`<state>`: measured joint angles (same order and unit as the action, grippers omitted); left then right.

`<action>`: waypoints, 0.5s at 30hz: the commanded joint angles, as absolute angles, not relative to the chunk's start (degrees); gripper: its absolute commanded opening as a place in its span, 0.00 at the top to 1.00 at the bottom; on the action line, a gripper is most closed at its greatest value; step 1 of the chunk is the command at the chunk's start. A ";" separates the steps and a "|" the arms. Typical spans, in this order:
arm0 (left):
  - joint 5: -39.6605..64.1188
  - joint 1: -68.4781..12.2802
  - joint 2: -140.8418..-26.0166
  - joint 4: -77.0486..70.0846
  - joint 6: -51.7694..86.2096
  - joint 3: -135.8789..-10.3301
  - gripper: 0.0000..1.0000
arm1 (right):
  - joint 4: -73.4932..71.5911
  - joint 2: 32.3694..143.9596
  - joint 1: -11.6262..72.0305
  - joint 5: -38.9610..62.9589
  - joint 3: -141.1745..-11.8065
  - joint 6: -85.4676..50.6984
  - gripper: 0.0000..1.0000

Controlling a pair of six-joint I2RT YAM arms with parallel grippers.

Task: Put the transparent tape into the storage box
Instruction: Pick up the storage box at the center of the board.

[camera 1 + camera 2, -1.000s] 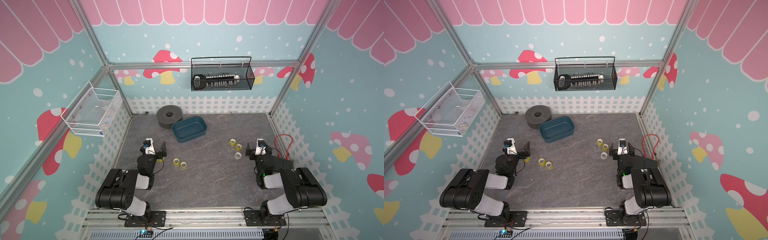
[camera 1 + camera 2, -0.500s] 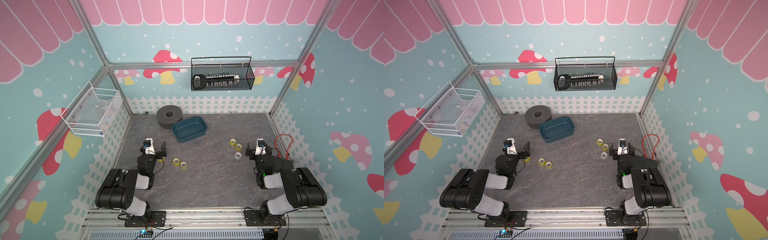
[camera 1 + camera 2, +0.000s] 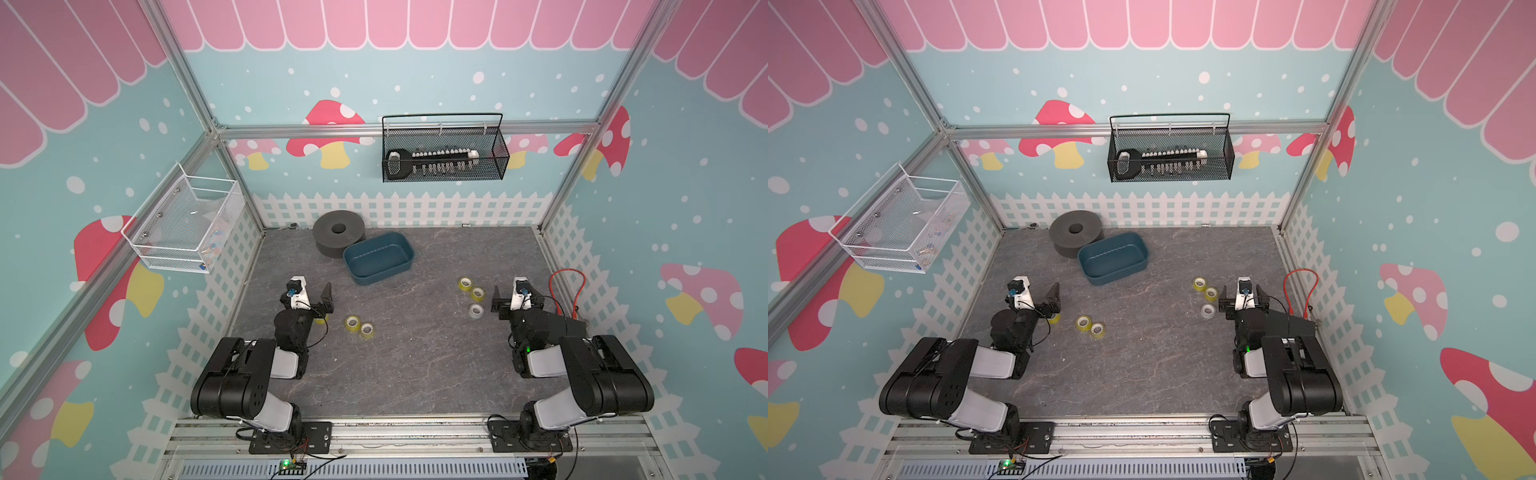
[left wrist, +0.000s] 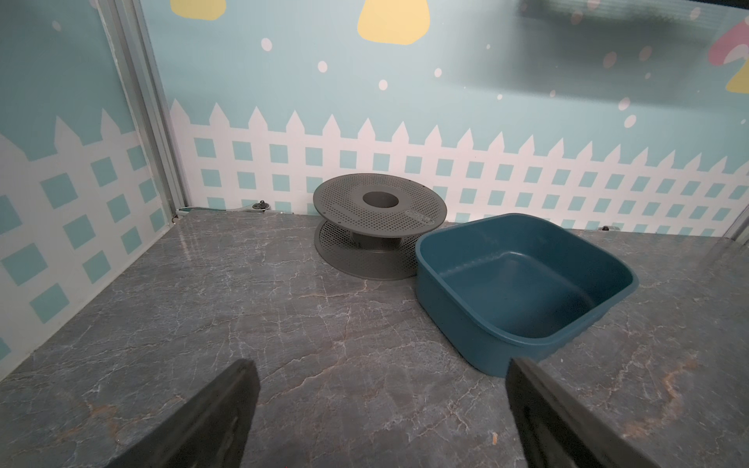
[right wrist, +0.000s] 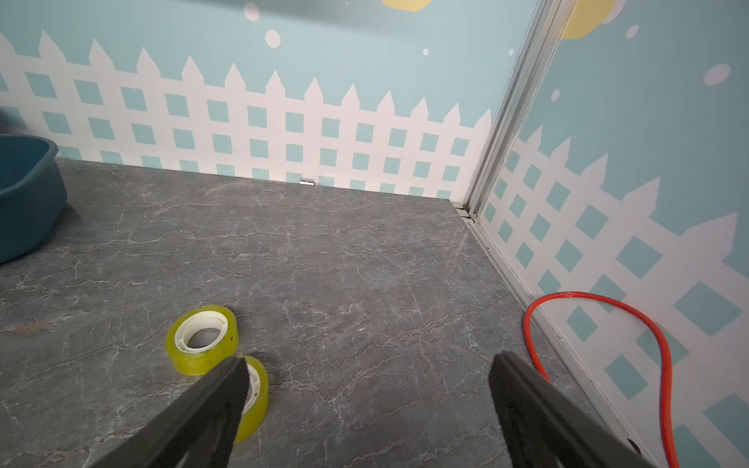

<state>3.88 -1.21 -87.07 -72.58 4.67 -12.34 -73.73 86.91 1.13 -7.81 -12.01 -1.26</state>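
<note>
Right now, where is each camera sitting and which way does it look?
Top views: high above the front, looking down at both arms, both claws and the dark teal plastic storage box.
Left wrist: on the left arm, facing the box and grey perforated spool; open left claw shows.
Right wrist: facing yellowish tape rolls; open right claw shows.
Shared: both wrist views catch the box.

Six tape rolls (image 3: 353, 322), one storage box (image 3: 379, 259), one grey spool (image 3: 338, 232), two wall baskets (image 3: 444, 149)
</note>
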 commanded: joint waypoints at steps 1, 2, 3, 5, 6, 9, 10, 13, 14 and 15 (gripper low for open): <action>3.91 -1.30 -87.32 -72.77 4.04 -13.18 0.01 | -74.86 86.94 0.98 -7.38 -11.82 -0.80 0.01; 3.92 -1.28 -87.28 -72.73 4.00 -13.18 0.01 | -74.88 87.01 1.01 -7.38 -11.86 -0.87 0.01; 3.97 -1.26 -87.35 -72.73 4.04 -13.18 0.01 | -74.88 87.01 0.97 -7.36 -11.86 -0.88 0.01; 3.96 -1.31 -87.31 -72.73 4.04 -13.18 0.01 | -74.88 86.96 0.97 -7.37 -11.86 -0.86 0.01; 3.96 -1.25 -87.36 -72.81 3.97 -13.18 0.01 | -74.89 86.96 0.97 -7.38 -11.87 -0.88 0.01; 3.93 -1.25 -87.35 -72.79 3.96 -13.18 0.01 | -74.94 86.87 1.03 -7.35 -11.78 -0.88 0.01; 3.83 -1.47 -87.28 -72.67 3.87 -13.15 0.01 | -74.60 87.15 0.89 -7.11 -12.05 -1.02 0.01; 0.34 -2.70 -86.79 -73.59 3.60 -12.71 0.01 | -75.31 86.53 0.78 -7.77 -11.57 -1.13 0.01; -0.90 -3.04 -85.72 -72.77 3.77 -12.73 0.01 | -74.61 85.66 0.88 -9.74 -11.73 -1.88 0.01; -1.28 -3.07 -84.13 -70.49 3.87 -13.34 0.01 | -69.53 83.45 0.88 -11.92 -13.38 -2.97 0.01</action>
